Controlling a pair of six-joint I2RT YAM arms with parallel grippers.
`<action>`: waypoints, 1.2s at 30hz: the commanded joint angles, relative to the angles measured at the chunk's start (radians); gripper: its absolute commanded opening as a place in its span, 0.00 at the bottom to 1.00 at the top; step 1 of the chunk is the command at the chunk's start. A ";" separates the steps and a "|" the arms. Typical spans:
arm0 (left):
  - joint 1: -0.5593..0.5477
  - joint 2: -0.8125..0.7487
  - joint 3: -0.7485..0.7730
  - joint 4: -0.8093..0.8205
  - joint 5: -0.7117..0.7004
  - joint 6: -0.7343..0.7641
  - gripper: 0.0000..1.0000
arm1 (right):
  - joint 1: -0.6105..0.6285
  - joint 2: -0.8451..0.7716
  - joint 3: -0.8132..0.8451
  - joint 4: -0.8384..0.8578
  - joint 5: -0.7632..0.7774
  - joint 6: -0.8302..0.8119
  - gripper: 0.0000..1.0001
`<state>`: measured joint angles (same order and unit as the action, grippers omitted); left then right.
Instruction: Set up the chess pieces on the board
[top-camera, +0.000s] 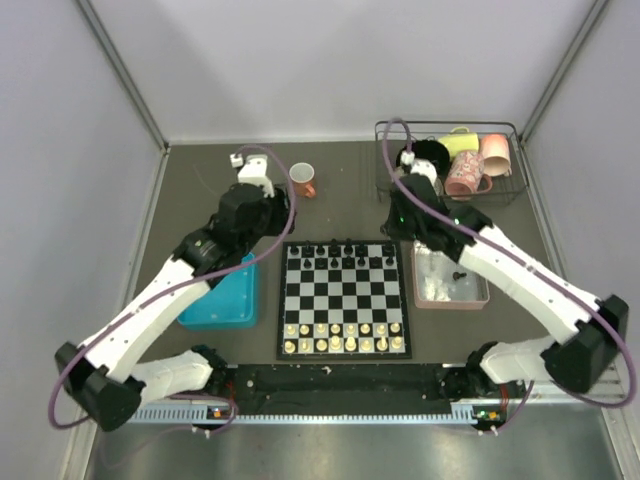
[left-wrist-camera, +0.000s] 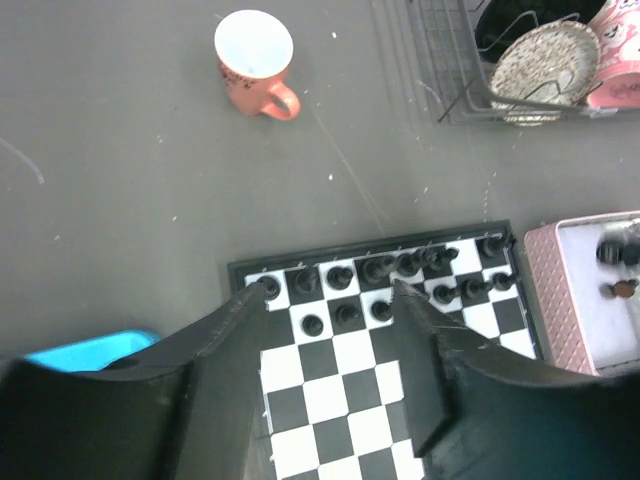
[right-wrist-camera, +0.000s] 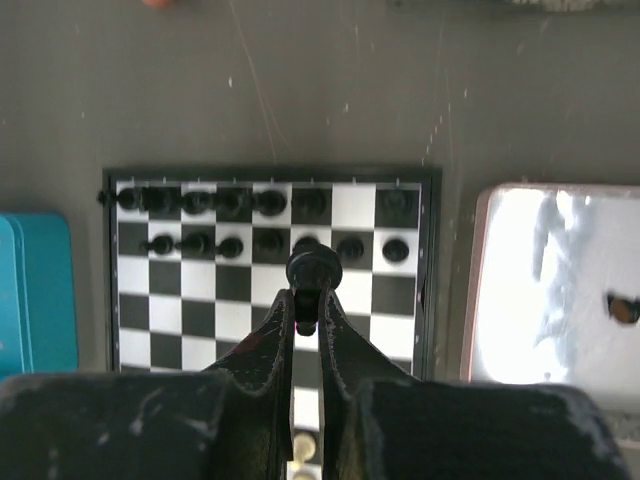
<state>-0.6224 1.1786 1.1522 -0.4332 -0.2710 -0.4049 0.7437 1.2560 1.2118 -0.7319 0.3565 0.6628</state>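
Chess pieces (right-wrist-camera: 232, 203) in glossy black are seen ranged along the two far rows of the board (top-camera: 345, 300). The board is laid flat at the middle of the grey surface (top-camera: 350, 190), between a teal tray (top-camera: 222, 300) on the left and a pink tray (left-wrist-camera: 548, 300) on the right. Cream-white pieces (top-camera: 345, 336) are lined up on the two near rows.

The right tool (right-wrist-camera: 305, 312) is closed narrow on one black piece (right-wrist-camera: 314, 268). This piece is pinched by its lower part between the fingertips and held high up near the far right corner of the board. Its base is well clear of the board.

The left tool (left-wrist-camera: 330, 292) is spread wide with nothing gripped between its fingers, and is placed over the far left corner of the board. Its left fingertip (left-wrist-camera: 255, 300) is seen just beside the corner piece (left-wrist-camera: 268, 287), a black one standing on the corner square.

A few dark pieces (left-wrist-camera: 615, 250) are seen lying in the pink tray. An orange mug (left-wrist-camera: 253, 55) is stood upright on the surface beyond the board. A wire rack (left-wrist-camera: 445, 60) with cups and a patterned dish is set at the far right.
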 joint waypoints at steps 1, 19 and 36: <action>0.004 -0.129 -0.130 -0.007 -0.031 -0.014 0.64 | -0.091 0.153 0.150 0.005 -0.111 -0.160 0.00; 0.004 -0.287 -0.276 -0.029 -0.010 -0.060 0.72 | -0.130 0.513 0.249 0.046 -0.169 -0.258 0.00; 0.004 -0.275 -0.292 -0.007 0.030 -0.075 0.73 | -0.148 0.527 0.147 0.091 -0.194 -0.253 0.00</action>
<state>-0.6224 0.9096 0.8654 -0.4881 -0.2531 -0.4709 0.6014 1.7817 1.3746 -0.6765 0.1726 0.4187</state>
